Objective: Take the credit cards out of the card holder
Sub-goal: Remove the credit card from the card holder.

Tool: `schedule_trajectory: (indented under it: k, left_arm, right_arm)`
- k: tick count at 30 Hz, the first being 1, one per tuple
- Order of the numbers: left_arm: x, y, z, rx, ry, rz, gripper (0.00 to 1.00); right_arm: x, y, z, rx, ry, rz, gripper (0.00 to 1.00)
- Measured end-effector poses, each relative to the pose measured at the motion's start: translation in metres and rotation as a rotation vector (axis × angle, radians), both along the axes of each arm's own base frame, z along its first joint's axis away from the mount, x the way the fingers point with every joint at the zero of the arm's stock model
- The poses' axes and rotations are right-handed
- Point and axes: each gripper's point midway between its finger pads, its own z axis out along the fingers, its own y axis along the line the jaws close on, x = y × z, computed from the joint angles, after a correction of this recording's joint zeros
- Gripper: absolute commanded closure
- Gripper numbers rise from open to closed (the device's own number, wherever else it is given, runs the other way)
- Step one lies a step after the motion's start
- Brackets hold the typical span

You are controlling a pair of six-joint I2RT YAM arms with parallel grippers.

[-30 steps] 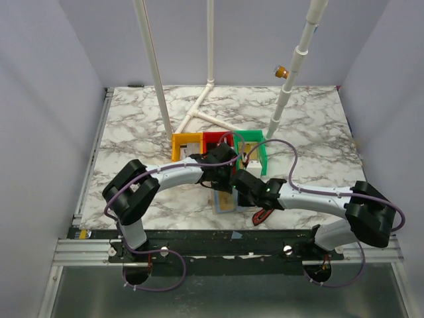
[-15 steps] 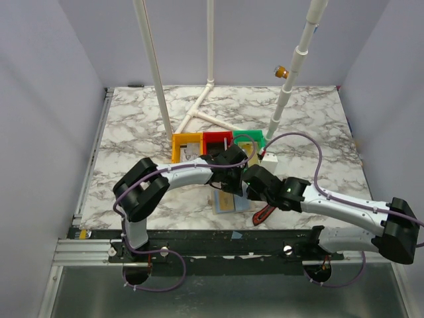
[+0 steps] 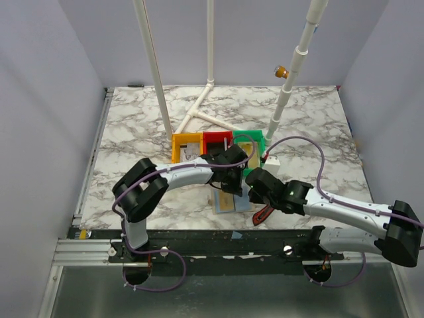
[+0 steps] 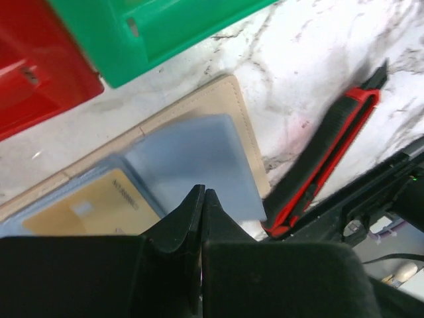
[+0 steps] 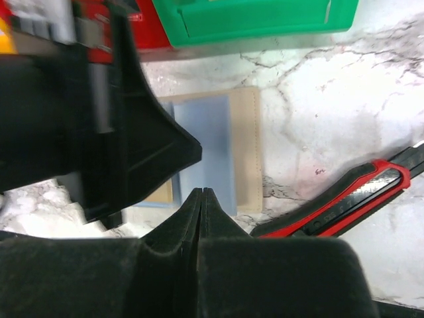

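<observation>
Stretched out low since a second ago, the right arm now brings the right hand (image 3: 250, 192) just beside the left hand (image 3: 227, 187); over the last half second it has barely shifted. From above, both hands hang close together over the open holder (image 3: 226, 204). It lies flat on the table (image 3: 132, 132), partly under the left hand and showing just nearer than it. A red-and-black tool (image 3: 265, 214) lies beside the holder, under the right wrist. Yellow (image 3: 187, 146), red (image 3: 215, 140) and green (image 3: 255, 142) bins stand in a row beyond both hands.

In the left wrist view, the left hand's fingers are pressed together with nothing between them, their tips above the holder's blue-grey pockets (image 4: 192, 159). A gold card (image 4: 93, 209) sits tucked in the pocket left of the tips. The other pocket spreads ahead of them, with the tan border beyond it. The tool lies to the right of the tips, near the holder's corner.

In the right wrist view, the right hand's fingers are also pressed together and grip nothing. Their tips hang over the near edge of the blue pocket. The left hand fills the space to their left and hides the card side. The tool lies to the right of the tips, and the green bin stands well ahead.
</observation>
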Motion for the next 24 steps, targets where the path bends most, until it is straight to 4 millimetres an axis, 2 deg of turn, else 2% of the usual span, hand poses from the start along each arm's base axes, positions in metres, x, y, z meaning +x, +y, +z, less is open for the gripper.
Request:
schedule_trajectory:
  k: [2, 6, 9, 12, 16, 19, 24]
  left_arm:
    - [0.002, 0.003, 0.011, -0.009, -0.02, 0.01, 0.98]
    - [0.005, 0.015, 0.043, -0.042, -0.081, 0.039, 0.96]
    - [0.003, 0.029, 0.056, -0.049, -0.117, 0.061, 0.94]
    - [0.0, 0.049, 0.05, -0.022, -0.128, 0.089, 0.94]
    - [-0.009, 0.074, 0.029, 0.041, -0.099, 0.112, 0.95]
    - [-0.011, 0.083, 0.02, 0.07, -0.083, 0.123, 0.95]
    - [-0.013, 0.088, 0.014, 0.082, -0.076, 0.126, 0.97]
  right_arm:
    - [-0.002, 0.001, -0.007, 0.014, 0.018, 0.008, 0.91]
    - [-0.004, 0.007, -0.015, 0.065, 0.044, 0.024, 0.76]
    - [-0.003, 0.014, -0.018, 0.124, 0.069, 0.04, 0.67]
    - [0.006, 0.016, -0.02, 0.194, 0.095, 0.028, 0.6]
    - [0.012, 0.026, -0.026, 0.277, 0.14, 0.052, 0.6]
    - [0.011, 0.037, -0.033, 0.314, 0.185, 0.086, 0.63]
    - [0.006, 0.052, -0.041, 0.357, 0.233, 0.139, 0.64]
